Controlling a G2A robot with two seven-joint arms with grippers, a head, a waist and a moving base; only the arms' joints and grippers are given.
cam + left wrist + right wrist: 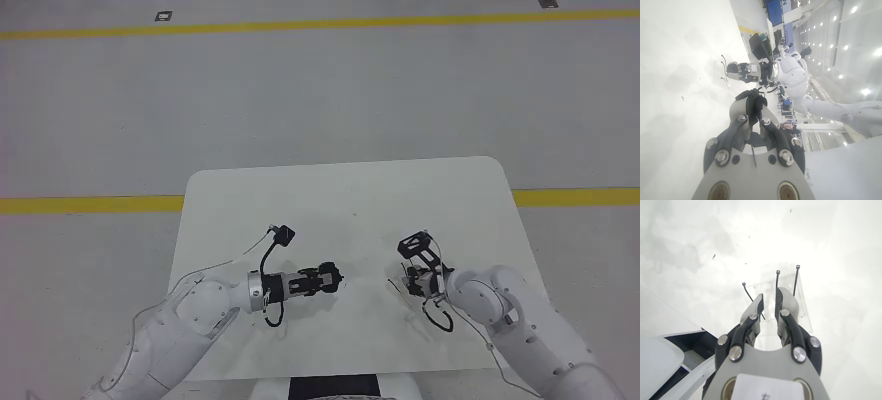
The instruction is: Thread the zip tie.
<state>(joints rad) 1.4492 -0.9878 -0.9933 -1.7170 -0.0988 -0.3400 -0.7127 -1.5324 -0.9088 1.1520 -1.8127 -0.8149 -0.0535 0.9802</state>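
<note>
Now left pincer (751, 102) clamps a zip tie (754, 157); right pincer (769, 292) gapes near standing ties (777, 279).

Left gripper (751, 101) pinches a dark bundle, seemingly a thin black plastic zip tie (754, 157), over the white table (677, 56); beyond, right gripper (728, 71) beside upright black zip ties (724, 61).

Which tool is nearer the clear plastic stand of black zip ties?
Right. The right tool is at the clear plastic stand, open among its black zip ties; the left tool, shut on a thin black strip, sits apart.
</note>
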